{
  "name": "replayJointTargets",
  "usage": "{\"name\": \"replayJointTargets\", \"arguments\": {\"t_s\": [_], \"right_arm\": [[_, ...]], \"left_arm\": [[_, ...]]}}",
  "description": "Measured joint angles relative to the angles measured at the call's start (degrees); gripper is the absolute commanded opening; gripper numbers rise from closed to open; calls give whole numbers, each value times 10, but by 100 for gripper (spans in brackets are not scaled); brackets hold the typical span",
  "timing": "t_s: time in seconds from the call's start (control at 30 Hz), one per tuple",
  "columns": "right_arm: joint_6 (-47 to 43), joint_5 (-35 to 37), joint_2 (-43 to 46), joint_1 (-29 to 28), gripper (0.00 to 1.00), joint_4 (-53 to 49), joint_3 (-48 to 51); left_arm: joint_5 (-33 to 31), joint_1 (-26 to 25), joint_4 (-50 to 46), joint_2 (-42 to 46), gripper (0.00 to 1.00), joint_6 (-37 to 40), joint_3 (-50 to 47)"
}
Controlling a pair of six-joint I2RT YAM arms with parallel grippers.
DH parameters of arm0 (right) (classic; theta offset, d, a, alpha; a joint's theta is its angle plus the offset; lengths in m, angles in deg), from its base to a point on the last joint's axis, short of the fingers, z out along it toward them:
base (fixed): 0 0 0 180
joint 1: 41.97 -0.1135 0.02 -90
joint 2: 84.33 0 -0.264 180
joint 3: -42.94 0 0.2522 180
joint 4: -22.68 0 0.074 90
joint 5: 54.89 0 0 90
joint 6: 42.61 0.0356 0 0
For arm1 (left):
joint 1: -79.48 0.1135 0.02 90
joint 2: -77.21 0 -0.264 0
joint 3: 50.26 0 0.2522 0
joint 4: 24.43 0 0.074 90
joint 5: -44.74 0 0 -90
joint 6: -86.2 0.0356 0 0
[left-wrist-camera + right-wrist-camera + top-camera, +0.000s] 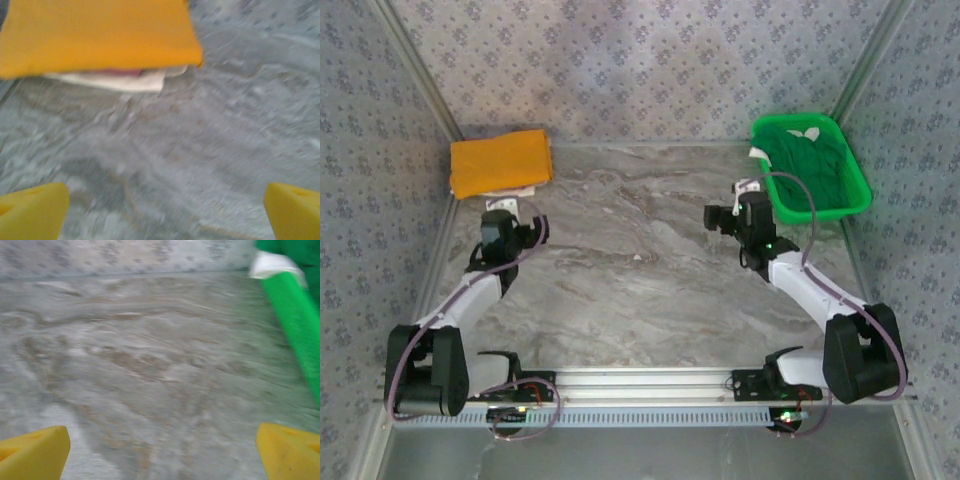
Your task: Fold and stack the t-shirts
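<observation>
worktop (650, 270): grey marbled slab, bare across the middle.
stack (502, 172): in the far left corner of the worktop, three folded shirts lying flat on one another.
orange shirt (95, 35): on top of the stack, folded into a neat rectangle, plain side up.
red shirt (122, 72): a thin strip showing under the orange shirt's near edge, seen from the left wrist.
white shirt (117, 81): at the bottom, its edge sticking out past the orange shirt on the near side.
basket (861, 190): in the far right corner, bright green, set at a slight angle to the worktop's edges.
green shirt (812, 165): bunched up inside the basket, not folded.
left gripper (162, 210): jaws spread wide, with bare worktop between the yellow fingertips (30, 212). from above it sits just on the near side of the stack, facing it and not touching it.
right gripper (161, 451): jaws also wide, holding nothing. the basket's rim runs down the right of its wrist view, and from above it sits just left of the basket's near corner.
sharpness: both wrist views are smeared, so fine detail of the cloth cannot be told.
</observation>
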Motion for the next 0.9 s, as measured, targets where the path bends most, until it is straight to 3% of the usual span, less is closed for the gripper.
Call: {"name": "replayJointTargets", "arguments": {"t_s": [0.2,0.33,0.57,0.8,0.9], "right_arm": [[-42,99,18,44,100,54,85],[-64,101,7,78,100,97,126],[-90,39,-42,139,100,218,180],[-95,-55,-92,188,100,356,212],[-97,-99,-129,200,100,391,213]], "left_arm": [[-80,0,55,9,100,-7,-68],[-113,0,112,-15,100,12,-94],[-106,3,216,-62,100,58,-119],[-46,26,354,-166,100,71,-123],[-15,25,369,-191,100,83,-126]]}}
